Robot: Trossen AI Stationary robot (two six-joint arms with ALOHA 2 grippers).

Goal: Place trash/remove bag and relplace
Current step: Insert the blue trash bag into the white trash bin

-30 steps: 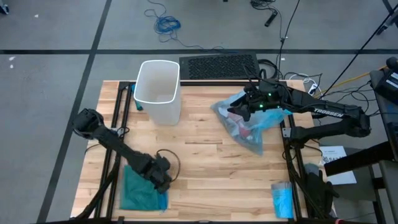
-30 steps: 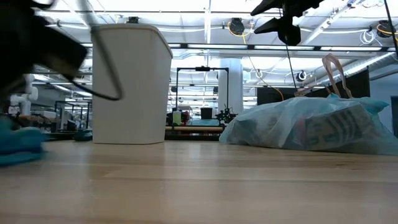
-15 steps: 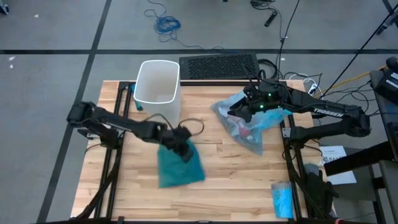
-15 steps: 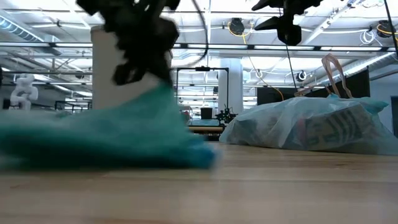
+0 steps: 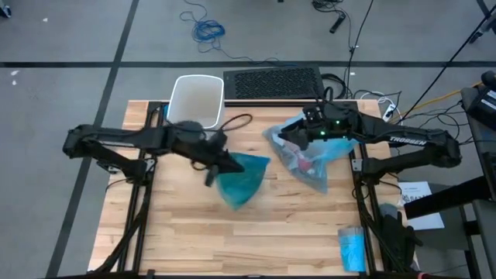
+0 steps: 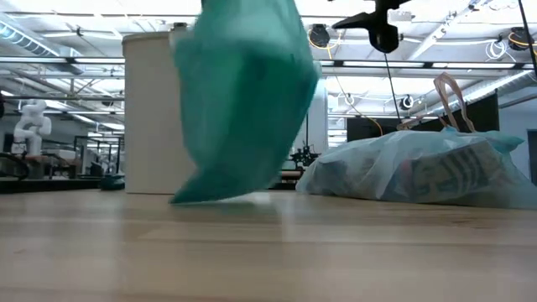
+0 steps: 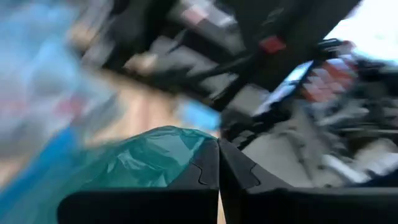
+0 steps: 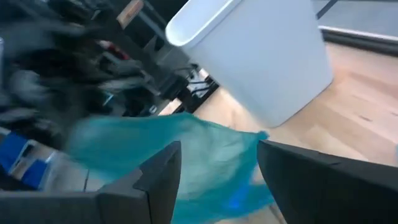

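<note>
Left gripper (image 5: pixel 219 164) clamped on green bag (image 5: pixel 242 177), hanging mid-table just beside bin (image 5: pixel 197 112). Right gripper (image 5: pixel 293 136), fingers spread, empty above full blue bag (image 5: pixel 310 159).

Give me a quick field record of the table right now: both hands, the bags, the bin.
left hand: shut on the teal bag, lifted over mid-table
teal bag: hanging from the left hand, off the tabletop in the low view
right hand: open, above the blue bag
blue bag: lying on the table's right side, filled with trash
white bin: upright at the far edge, no liner visible
</note>
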